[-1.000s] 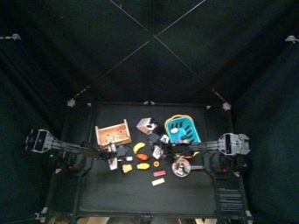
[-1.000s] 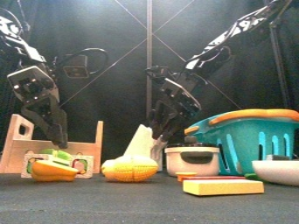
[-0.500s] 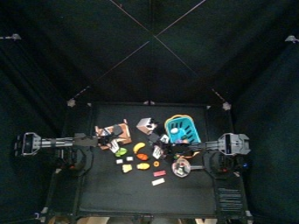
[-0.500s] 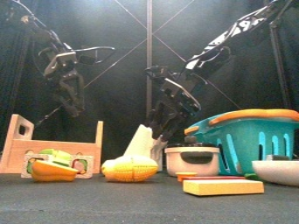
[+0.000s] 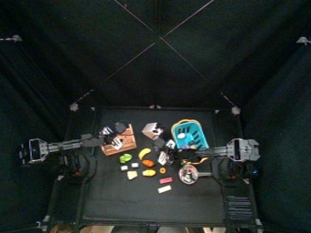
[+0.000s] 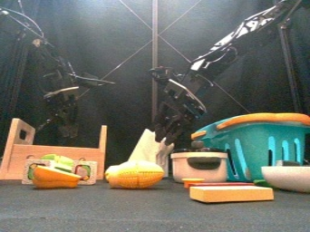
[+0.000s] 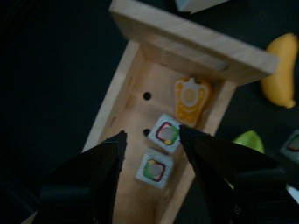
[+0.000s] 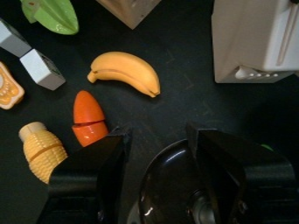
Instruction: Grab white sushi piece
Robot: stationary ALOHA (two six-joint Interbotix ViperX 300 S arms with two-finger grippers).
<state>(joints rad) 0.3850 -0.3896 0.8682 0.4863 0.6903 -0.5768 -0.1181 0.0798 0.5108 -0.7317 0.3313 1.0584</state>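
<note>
Two white sushi pieces with coloured centres (image 7: 166, 133) lie side by side inside the wooden tray (image 7: 135, 79), next to an orange-topped piece (image 7: 190, 94). My left gripper (image 7: 152, 136) hovers open and empty right above them; in the front view it (image 6: 58, 111) hangs behind the tray (image 6: 24, 145). My right gripper (image 8: 158, 153) is open and empty over a black pot (image 8: 187, 188), and hangs mid-table in the front view (image 6: 169, 111). Two more small white-grey blocks (image 8: 41, 68) lie near it.
A banana (image 8: 126, 72), a carrot (image 8: 87, 118), corn (image 8: 45, 149) and a white carton (image 8: 251, 39) lie around the pot. A teal basket (image 6: 260, 140) stands back right, with a yellow block (image 6: 230, 192) and a bowl (image 6: 291, 177) in front of it.
My left gripper rose from the table's front left and moved back over the wooden tray. The right arm has not moved.
</note>
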